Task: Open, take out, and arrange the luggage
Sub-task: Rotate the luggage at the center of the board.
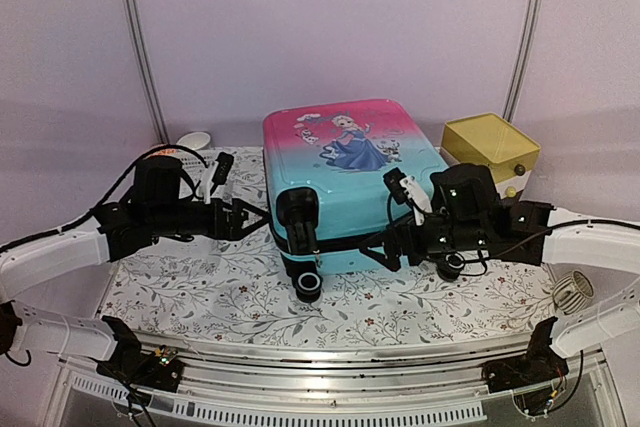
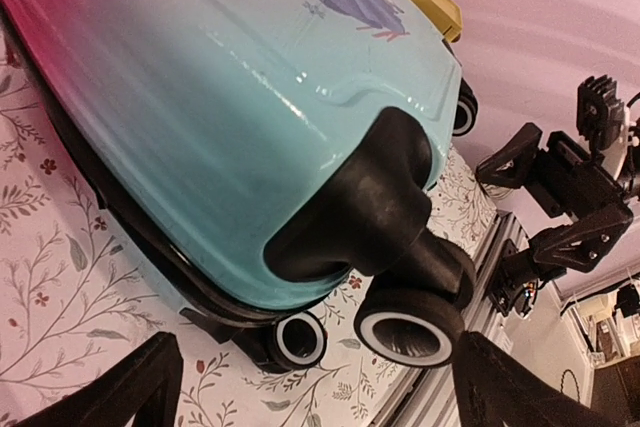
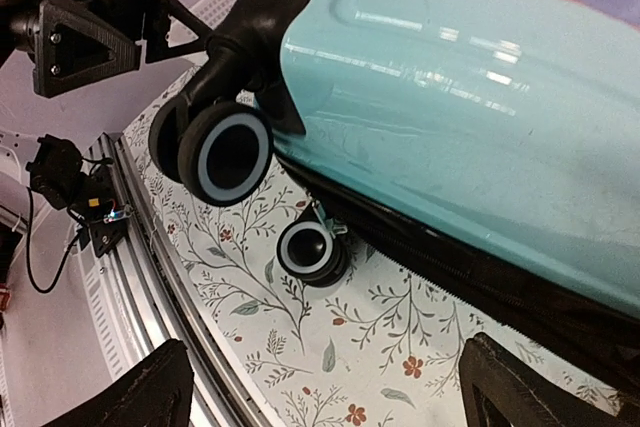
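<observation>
Around the case: floral-print white tablecloth point(image 1: 200, 287) covers the tabletop, w/ a metal rail point(image 1: 330, 362) along the near edge. A small white rounded item point(image 1: 193, 139) sits far left by the wall, too small to identify. A ribbed grey-white round thing point(image 1: 572, 292) lies at the right edge, under the right arm.

In the way: the black caster housing w/ 2 white-rimmed black wheels point(image 2: 408, 332) juts from the near-left corner of the case, directly ahead of the left gripper point(image 2: 315, 397). 1 more wheel shows at the far corner in the left wrist view.

Containers:
- The pink-to-turquoise hard-shell child's suitcase point(image 1: 345, 182) lies flat at table centre, princess print up, wheels toward the near edge. Black zipper band is shut, so contents can't be seen.
- The yellow-topped small box point(image 1: 490, 147) stands just beside the case's far-right corner. It's closed, contents not visible.

Grippers:
- Left gripper has fingers spread wide w/ nothing btwn them. It's just beside the near-left corner, apart from the shell.
- Right gripper point(image 1: 375, 247) also has fingers wide apart and grips nothing. It's by the near-right side, well above the cloth, facing the zipper band and wheels.
</observation>
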Robot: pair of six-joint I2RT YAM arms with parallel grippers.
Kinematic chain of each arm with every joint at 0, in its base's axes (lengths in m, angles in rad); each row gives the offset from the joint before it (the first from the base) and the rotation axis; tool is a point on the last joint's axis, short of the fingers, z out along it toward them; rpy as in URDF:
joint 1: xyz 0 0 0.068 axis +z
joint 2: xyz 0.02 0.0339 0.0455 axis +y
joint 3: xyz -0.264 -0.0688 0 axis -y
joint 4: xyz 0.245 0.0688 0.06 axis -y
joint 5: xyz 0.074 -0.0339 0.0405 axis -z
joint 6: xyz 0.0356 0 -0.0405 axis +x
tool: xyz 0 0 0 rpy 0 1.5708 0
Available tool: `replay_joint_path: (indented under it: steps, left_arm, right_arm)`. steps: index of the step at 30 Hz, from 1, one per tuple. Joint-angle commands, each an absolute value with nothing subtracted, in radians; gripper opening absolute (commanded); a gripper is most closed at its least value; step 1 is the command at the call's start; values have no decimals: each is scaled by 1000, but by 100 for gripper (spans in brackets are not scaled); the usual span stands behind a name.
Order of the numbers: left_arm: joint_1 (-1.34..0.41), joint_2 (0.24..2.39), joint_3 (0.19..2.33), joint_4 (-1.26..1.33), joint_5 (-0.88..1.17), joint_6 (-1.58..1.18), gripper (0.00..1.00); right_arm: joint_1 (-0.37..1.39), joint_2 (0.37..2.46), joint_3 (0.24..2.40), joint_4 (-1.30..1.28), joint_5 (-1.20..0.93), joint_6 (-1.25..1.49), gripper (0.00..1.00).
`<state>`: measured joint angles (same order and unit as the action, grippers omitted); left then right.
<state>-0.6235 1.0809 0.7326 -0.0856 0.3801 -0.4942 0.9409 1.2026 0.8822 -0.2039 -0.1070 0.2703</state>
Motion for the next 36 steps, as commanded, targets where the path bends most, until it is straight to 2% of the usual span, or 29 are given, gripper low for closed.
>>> replay_joint_path:
  steps: [1, 9, 21, 28, 36]
  left_arm:
    - [-634, 1046, 677, -51, 377, -489, 96]
    - [-633, 1029, 656, -27, 380, -490, 96]
    - [-633, 1045, 633, 9, 394, -509, 96]
    - [-638, 1073, 605, 63, 434, -538, 95]
    - [-653, 1146, 575, 162, 455, -559, 92]
  right_arm:
    - [962, 1219, 810, -83, -103, 339, 94]
    - [914, 1294, 827, -61, -38, 349, 93]
    - [555, 1404, 929, -81, -150, 314, 92]
    - [527, 1429, 1007, -129, -94, 303, 92]
    - [547, 1355, 1008, -231, -65, 275, 92]
